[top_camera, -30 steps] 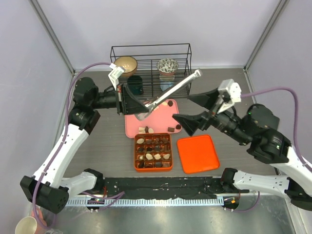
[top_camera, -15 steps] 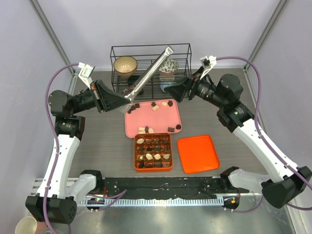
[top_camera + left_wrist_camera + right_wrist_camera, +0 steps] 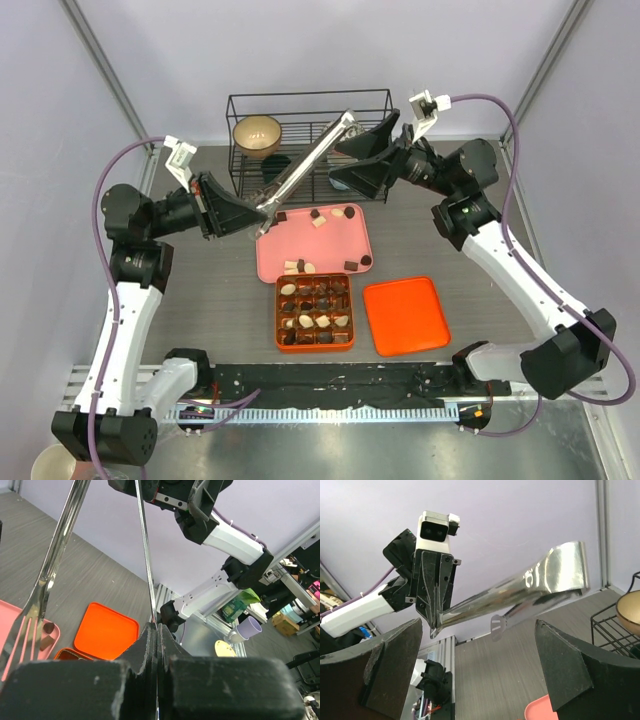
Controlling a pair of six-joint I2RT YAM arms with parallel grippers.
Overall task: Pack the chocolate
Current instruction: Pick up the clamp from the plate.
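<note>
On the pink tray (image 3: 275,262), loose chocolates (image 3: 350,212) look light, smooth, probably easily marked; pinch their sides; left gripper (image 3: 250,212) clenches metal tongs (image 3: 310,160), right gripper (image 3: 335,167) gapes empty.

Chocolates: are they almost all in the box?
Partly. Many cells of the box already hold chocolates. The left gripper is shut on the tongs, with the open right gripper beside their far end. Left: several more on the pink tray, and the lid lies beside the box.

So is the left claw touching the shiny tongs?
Touching. The left wrist view shows the left gripper shut tight on one thin arm of the tongs.
</note>
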